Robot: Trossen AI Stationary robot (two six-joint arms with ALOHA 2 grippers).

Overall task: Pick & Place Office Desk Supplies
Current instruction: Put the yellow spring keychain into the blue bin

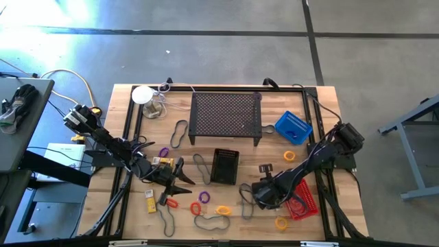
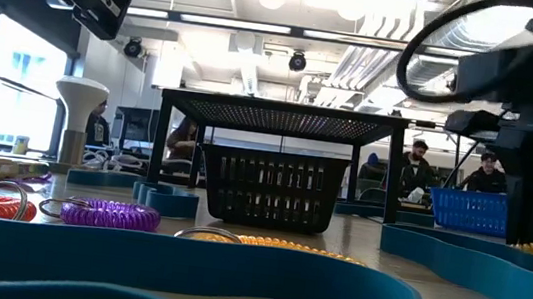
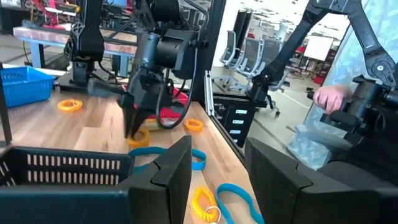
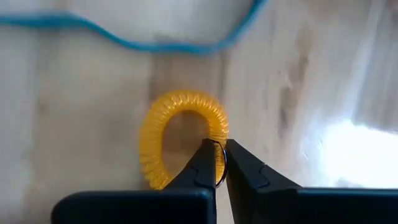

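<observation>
- Two fingers of the right gripper [image 4: 219, 163] are pinched on the yellow coil ring [image 4: 180, 134], which lies on the table [image 1: 322, 137] at four o'clock from the black basket [image 1: 224, 166].
- Only a thin edge is held; lifting could let it spring free.
- Left gripper [image 1: 180, 175], fingers apart, waits at nine o'clock of that basket.

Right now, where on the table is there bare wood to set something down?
Bare wood lies at the far right corner beyond the blue basket. The near half is crowded: rings, blue loops, black basket, both arms.
</observation>
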